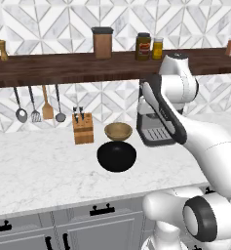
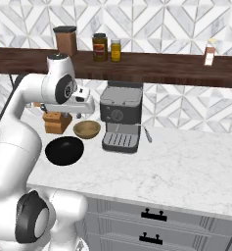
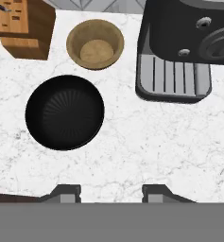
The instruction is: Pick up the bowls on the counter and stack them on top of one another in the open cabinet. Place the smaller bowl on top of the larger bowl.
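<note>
Currently, both bowls stand upright on the counter (image 1: 39, 166), mouths facing up. Being round, neither has a long axis or a heading to report.

The larger bowl (image 1: 116, 156) is glossy black and sits nearer the front edge of the counter. In the hand view it appears as a dark disc (image 3: 64, 112) with fine radial ribbing on its inner floor.

The smaller bowl (image 1: 118, 131), tan wood, stands just behind the black one, toward the wall. In the hand view (image 3: 95, 44) a narrow strip of marble separates the two rims, so they are close but not touching.

A wooden knife block (image 1: 83, 128) stands to the left of the tan bowl; a dark coffee machine (image 2: 120, 116) with a ribbed drip tray stands to its right.

The open cabinet (image 1: 48, 68), a long dark brown shelf, runs along the wall above the counter. It carries jars on top and hanging utensils beneath.

The gripper (image 3: 108, 194) hangs above the counter, looking straight down. Its two fingertips stand apart with bare marble between them, clamping nothing. The black bowl lies ahead and to the left of the fingertips in that view.
</note>
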Robot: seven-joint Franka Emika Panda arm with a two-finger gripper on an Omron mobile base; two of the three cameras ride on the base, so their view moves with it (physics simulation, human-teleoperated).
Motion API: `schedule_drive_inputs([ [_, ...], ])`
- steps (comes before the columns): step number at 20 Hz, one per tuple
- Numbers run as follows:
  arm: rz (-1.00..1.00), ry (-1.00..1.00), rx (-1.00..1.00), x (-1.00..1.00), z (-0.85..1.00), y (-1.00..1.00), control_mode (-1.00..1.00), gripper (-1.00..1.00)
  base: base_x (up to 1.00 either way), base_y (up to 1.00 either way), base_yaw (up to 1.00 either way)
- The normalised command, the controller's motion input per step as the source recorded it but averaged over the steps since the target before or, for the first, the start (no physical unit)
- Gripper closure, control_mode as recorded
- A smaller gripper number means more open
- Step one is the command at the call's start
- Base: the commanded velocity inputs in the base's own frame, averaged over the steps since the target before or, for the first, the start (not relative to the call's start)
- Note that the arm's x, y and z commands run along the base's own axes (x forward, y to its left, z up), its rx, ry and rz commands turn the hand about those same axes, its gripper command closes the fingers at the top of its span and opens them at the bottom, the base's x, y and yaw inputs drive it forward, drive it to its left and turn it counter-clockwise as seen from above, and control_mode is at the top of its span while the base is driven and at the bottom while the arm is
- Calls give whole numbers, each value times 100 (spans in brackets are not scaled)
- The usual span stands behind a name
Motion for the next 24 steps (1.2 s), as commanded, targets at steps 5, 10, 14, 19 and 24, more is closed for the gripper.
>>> schedule_drive_inputs([
  [5, 0, -10, -3, -3, -9, 32, -100, -100, 0, 0, 0],
  [10, -1, -19, 0, 9, -29, 41, -100, -100, 0, 0, 0],
  [14, 0, -2, 0, 39, -37, 11, -100, -100, 0, 0, 0],
  [19, -14, 1, 4, 59, -45, 1, -100, -100, 0, 0, 0],
  [24, -22, 4, 11, 79, -40, 2, -100, -100, 0, 0, 0],
])
